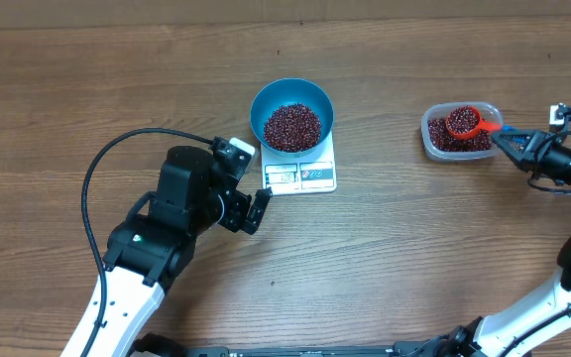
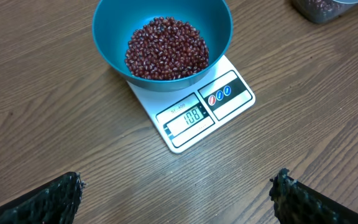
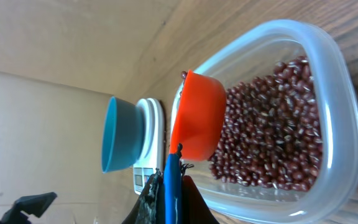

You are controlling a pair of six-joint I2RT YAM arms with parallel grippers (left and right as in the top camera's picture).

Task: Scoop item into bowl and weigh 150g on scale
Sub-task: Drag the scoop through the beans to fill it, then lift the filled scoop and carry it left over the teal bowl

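Observation:
The blue bowl point(image 1: 266, 104) point(image 2: 110, 31) stands on the white scale point(image 1: 315, 177) point(image 2: 229, 93) and holds a pile of dark red beans point(image 1: 292, 126) point(image 2: 166, 48). The scale's display reads 108. My left gripper point(image 1: 249, 182) point(image 2: 176, 208) hovers open just in front of the scale, with bare wood between its fingers. At the right, my right gripper point(image 1: 506, 139) point(image 3: 171, 186) is shut on the blue handle of a red scoop point(image 1: 463, 122) point(image 3: 197, 115). The scoop's cup rests over the beans point(image 3: 272, 124) inside the clear tub point(image 1: 430, 137) point(image 3: 328, 50).
The wooden table point(image 1: 414, 258) carries nothing else. The left arm's black cable point(image 1: 97, 169) loops over the table on the left. The bowl point(image 3: 118, 134) and scale point(image 3: 148, 143) show far off in the right wrist view.

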